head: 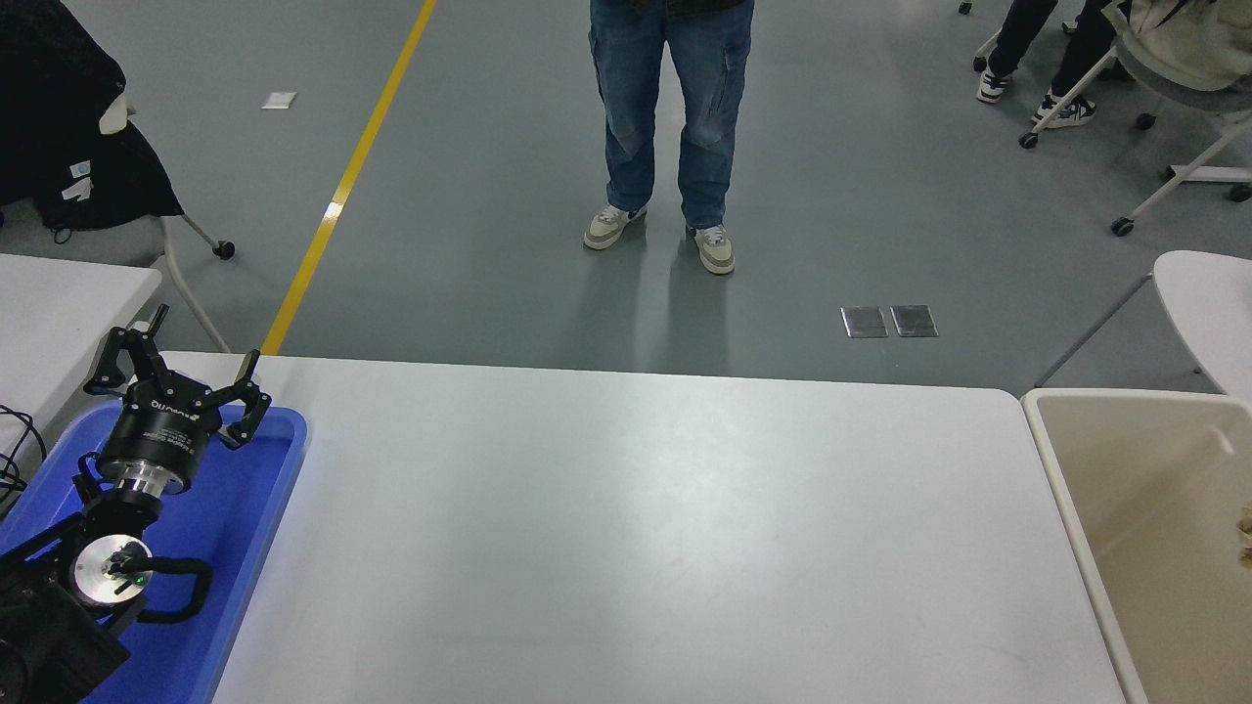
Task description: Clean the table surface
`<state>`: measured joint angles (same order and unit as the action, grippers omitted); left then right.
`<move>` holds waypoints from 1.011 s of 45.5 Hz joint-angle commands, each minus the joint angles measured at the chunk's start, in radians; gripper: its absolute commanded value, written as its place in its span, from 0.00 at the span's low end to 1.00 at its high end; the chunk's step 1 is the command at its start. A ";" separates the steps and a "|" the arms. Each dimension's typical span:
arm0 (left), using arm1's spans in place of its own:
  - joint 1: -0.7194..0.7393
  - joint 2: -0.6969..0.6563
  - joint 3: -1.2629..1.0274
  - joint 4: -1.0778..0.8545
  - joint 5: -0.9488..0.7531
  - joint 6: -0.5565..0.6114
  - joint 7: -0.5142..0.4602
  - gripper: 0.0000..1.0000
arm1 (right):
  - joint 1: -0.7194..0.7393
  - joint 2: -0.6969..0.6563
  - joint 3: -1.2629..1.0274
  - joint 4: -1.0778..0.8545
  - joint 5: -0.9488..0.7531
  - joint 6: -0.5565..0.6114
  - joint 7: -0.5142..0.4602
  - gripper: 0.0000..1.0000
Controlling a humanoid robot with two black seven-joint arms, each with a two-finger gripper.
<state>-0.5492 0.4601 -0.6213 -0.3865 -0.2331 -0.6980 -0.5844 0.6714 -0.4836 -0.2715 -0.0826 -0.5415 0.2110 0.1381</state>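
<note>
1. The tabletop (pixel 646 528) fills the lower middle of the view, its long axis running left to right, far edge facing a standing person's legs (pixel 670 117).
2. Its surface is smooth, matte white, with rounded far corners.
3. A blue tray (pixel 264 489) lies on the tabletop's left end; a beige bin (pixel 1125 508) stands just beside its right end, a small tan scrap (pixel 1245 538) showing inside at the picture's edge.
4. The left end effector (pixel 176 376) hangs over the tray's far end, fingers spread open.
</note>
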 commanded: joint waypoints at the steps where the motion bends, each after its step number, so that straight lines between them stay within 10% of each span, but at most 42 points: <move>1: 0.000 0.000 0.000 0.000 0.000 0.000 0.000 1.00 | -0.006 0.030 -0.002 0.000 0.002 -0.077 -0.002 0.24; 12: 0.000 0.000 0.000 0.000 0.000 0.000 0.000 1.00 | -0.007 0.051 0.000 0.000 0.002 -0.130 -0.002 0.40; 25: 0.000 0.000 0.000 0.000 0.000 0.000 0.000 1.00 | -0.016 0.106 0.003 0.000 0.037 -0.369 -0.002 0.97; 46: 0.000 0.000 0.000 0.000 0.000 0.000 0.000 1.00 | 0.220 0.037 0.043 0.009 0.279 -0.381 0.005 0.98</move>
<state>-0.5492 0.4601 -0.6212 -0.3865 -0.2331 -0.6980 -0.5844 0.7582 -0.4099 -0.2603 -0.0808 -0.3828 -0.1488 0.1364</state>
